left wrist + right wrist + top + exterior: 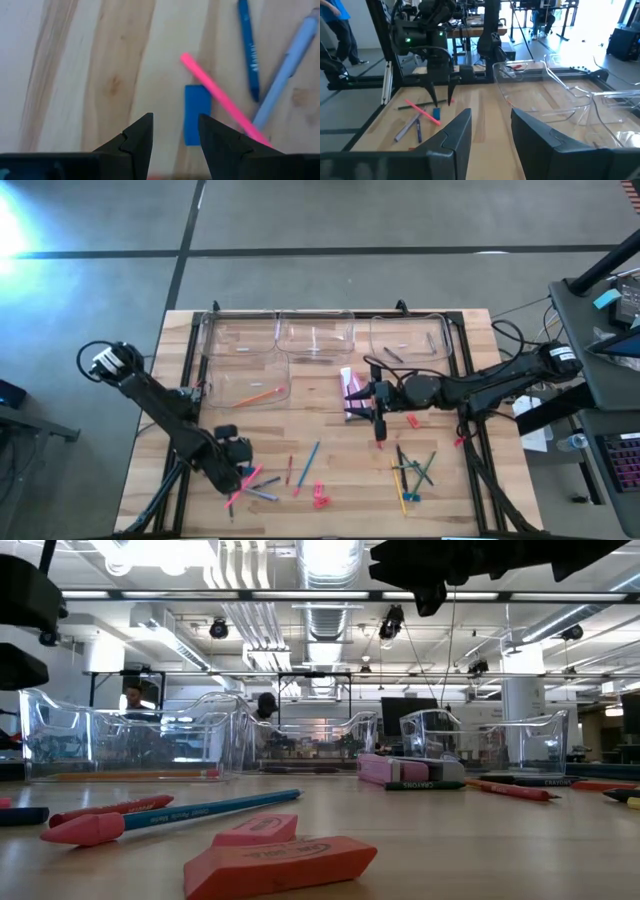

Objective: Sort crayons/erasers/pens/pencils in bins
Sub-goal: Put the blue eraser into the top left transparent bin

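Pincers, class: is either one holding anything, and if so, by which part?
Nothing is held. The left pincer hangs open over a blue eraser; the right pincer is open and empty.

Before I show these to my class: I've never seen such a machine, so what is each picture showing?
Two dark robot arms work at a wooden table. One camera looks straight down, one sits at table height, and one rides on each wrist. The left gripper hangs open and empty above a small blue block beside a pink stick. The right gripper is open and empty too, near the clear bins. Pencils and pens lie scattered, and pink erasers lie closest to the low camera.
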